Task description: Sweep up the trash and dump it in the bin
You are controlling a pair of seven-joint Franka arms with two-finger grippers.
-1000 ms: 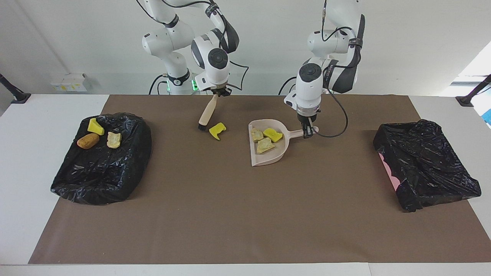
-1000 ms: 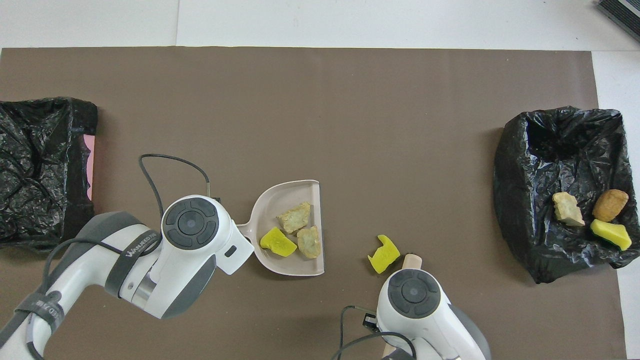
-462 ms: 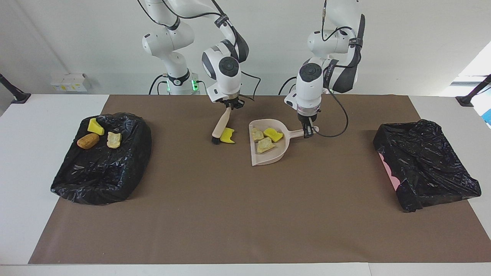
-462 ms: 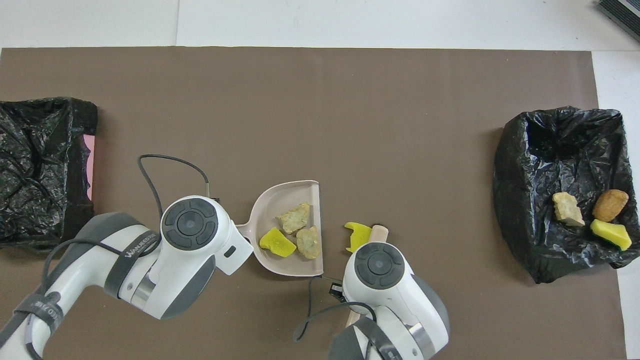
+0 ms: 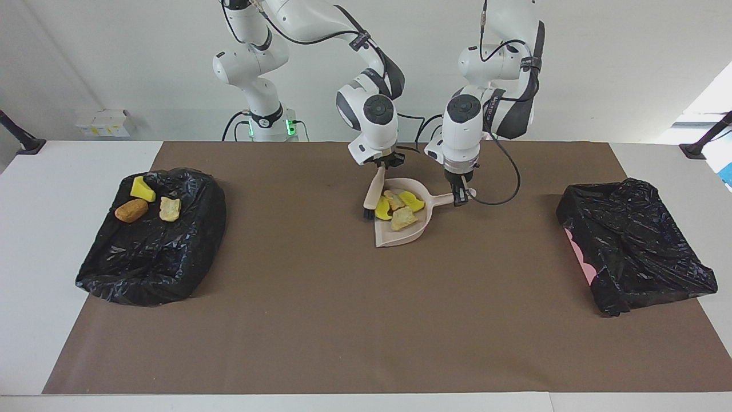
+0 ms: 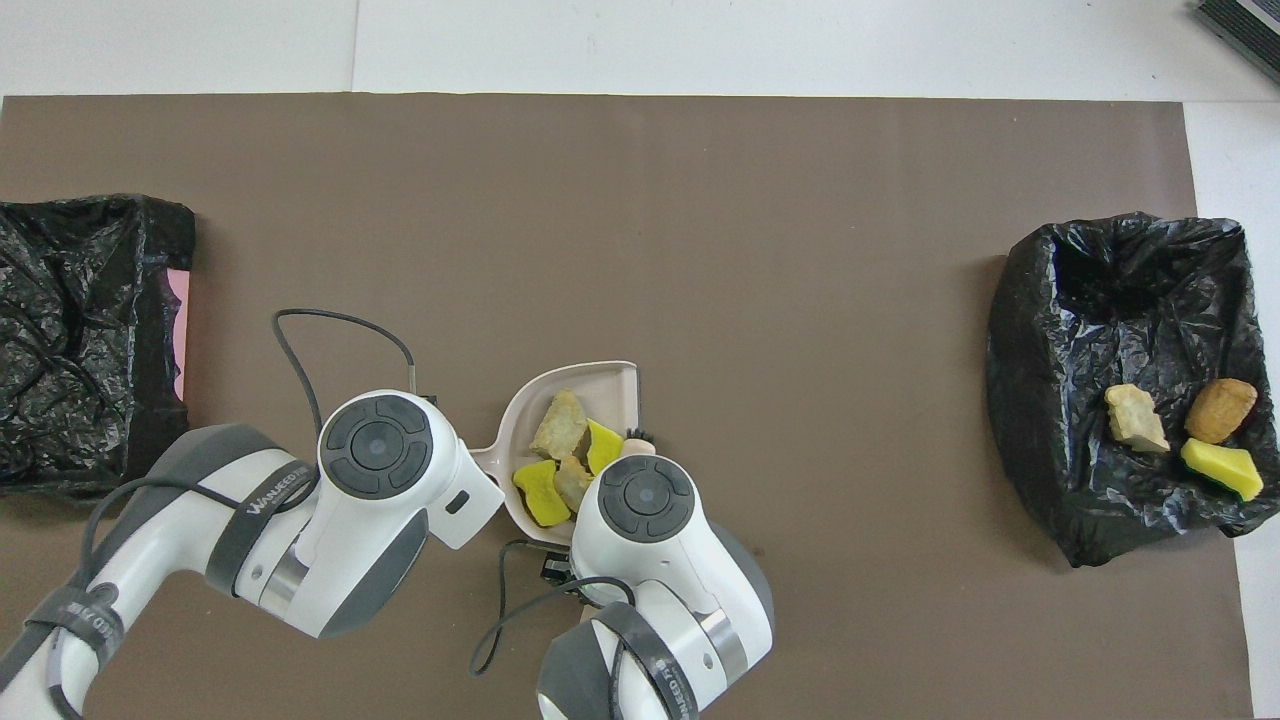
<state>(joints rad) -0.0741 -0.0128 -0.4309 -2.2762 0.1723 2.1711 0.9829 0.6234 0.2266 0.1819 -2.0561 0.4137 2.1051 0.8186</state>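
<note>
Roughly, from the right arm's end of the bench (image 5: 34, 229): black-lined bin (image 5: 151, 246) with three pieces of trash (image 5: 170, 208) already in it, one yellow, one brown, one tan, so job partly done. Next, right claw (image 5: 382, 166) over the dustpan's open edge, clamped narrow on the handle of a small brush (image 5: 373, 194), bristles down at the pan's mouth, probably to push the last pieces in and to stop any rolling back out. Then dustpan (image 5: 394, 239) flat on the brown mat (image 5: 343, 315), four more pieces heaped inside, two yellow, two tan. Beside it, left claw (image 5: 459, 197) pinched tight on the dustpan's handle, presumably bracing the pan against the brush's push and ready to lift it. Last, toward the left arm's end, second bin (image 5: 635, 246), black-lined, no trash visible in it.
</note>
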